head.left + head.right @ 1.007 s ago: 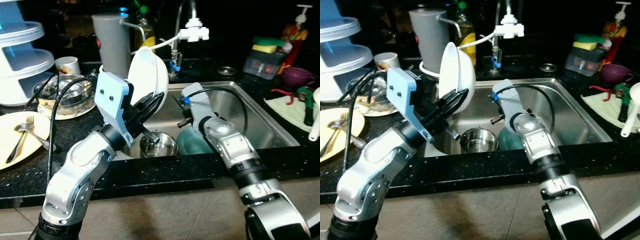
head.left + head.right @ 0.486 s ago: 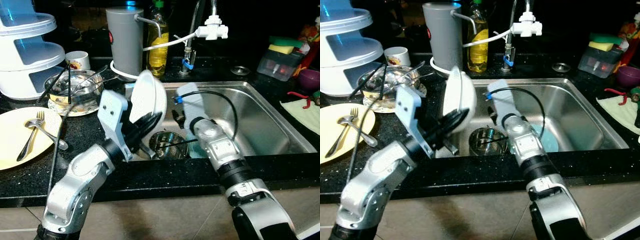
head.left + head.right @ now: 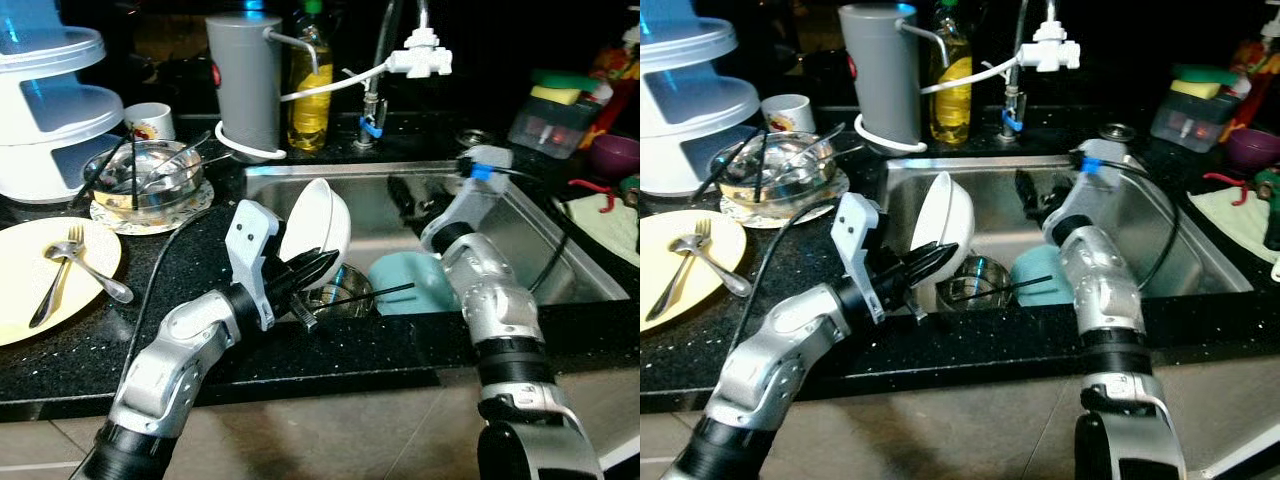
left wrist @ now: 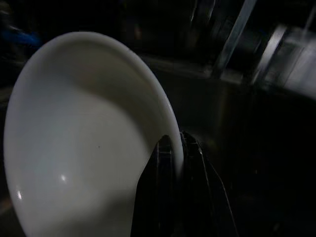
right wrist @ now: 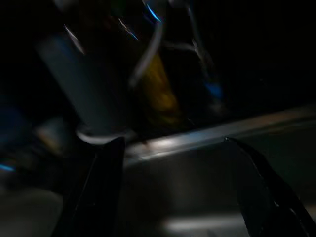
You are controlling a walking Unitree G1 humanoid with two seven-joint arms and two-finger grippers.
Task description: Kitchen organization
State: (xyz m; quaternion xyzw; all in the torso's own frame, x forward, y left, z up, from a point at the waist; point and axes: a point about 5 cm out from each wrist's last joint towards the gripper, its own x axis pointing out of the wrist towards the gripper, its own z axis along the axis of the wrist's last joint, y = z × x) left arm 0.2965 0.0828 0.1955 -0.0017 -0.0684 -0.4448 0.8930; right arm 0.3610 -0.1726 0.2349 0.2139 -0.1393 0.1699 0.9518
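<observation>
Left end effector pinches the white bowl's rim — tilted over the sink; right end effector spread wide.

Both arms are reached forward over the sink edge, each bent at the elbow.

The left arm is angled up from the lower left, and its left gripper is clamped on the rim of a white bowl, one finger seen inside and one outside in the left wrist view. The right arm is raised from the lower right, its forearm stretched toward the back wall of the sink; the right gripper is held with its fingers spread wide apart.
</observation>
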